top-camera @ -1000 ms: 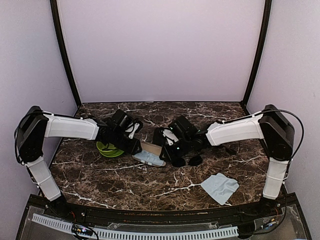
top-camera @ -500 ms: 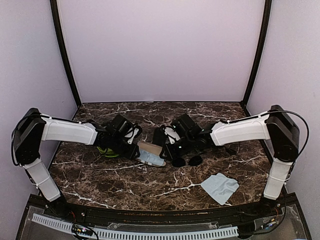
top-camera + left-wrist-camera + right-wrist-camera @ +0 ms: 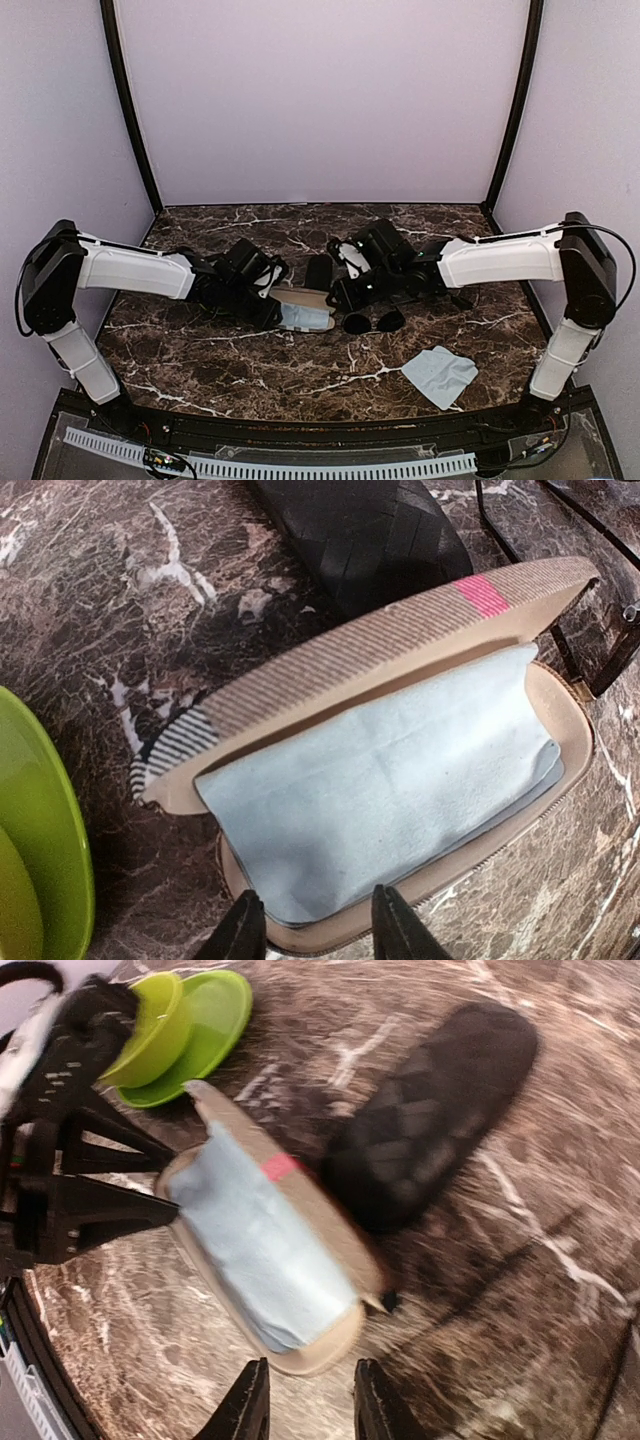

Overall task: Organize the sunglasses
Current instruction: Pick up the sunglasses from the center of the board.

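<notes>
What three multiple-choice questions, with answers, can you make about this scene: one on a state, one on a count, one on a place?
1. The striped case is: A open; B shut; C upside down.
2. How many blue cloths show? A one; B two; C three.
3. Where are the sunglasses? A in the case; B on the table; C on a cloth.
Answers: A, its inside shows; B, one in the case, one loose at near right; B, they lie on bare marble.

Soft light, right-wrist motion blur
</notes>
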Controlling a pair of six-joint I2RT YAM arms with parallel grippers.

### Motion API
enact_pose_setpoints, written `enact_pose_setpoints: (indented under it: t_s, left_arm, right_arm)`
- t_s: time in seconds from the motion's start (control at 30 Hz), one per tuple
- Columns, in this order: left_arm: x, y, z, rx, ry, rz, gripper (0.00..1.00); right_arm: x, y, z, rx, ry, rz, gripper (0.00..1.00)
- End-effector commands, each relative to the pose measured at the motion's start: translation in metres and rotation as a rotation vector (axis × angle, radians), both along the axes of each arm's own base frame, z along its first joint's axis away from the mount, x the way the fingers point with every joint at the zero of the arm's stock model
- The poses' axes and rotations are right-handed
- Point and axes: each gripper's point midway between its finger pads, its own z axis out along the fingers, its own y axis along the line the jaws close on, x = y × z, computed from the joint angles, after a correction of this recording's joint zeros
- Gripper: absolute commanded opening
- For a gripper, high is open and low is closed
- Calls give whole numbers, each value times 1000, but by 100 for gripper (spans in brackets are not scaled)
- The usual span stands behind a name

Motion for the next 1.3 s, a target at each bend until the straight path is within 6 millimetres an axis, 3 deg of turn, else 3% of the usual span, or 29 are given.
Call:
enact_pose_setpoints:
  t_s: [0.0, 0.2, 0.33, 0.47, 0.7, 1.0, 1.17, 1.27]
  left_arm:
    - [9, 7, 23, 18, -73, 30, 41]
    - [22, 10, 44, 24, -147, 60, 45]
    - [23, 12, 53, 9, -172, 78, 49]
    - [23, 15, 57, 3, -188, 92, 59]
    - [20, 17, 57, -8, -189, 94, 63]
    - [19, 14, 54, -20, -183, 81, 63]
    - [19, 12, 52, -21, -181, 76, 63]
    - [19, 10, 50, -25, -173, 74, 63]
  right_arm:
    - [20, -47, 0, -74, -18, -135, 31]
    - [44, -105, -10, -156, 8, -262, 37]
    - [55, -130, -24, -206, 41, -306, 45]
    - [59, -133, -40, -249, 77, -301, 49]
    - [58, -140, -72, -344, 130, -295, 50]
    - [43, -147, -87, -356, 174, -293, 40]
    - [35, -152, -86, -339, 179, -308, 37]
    - [31, -151, -86, -318, 184, -307, 29]
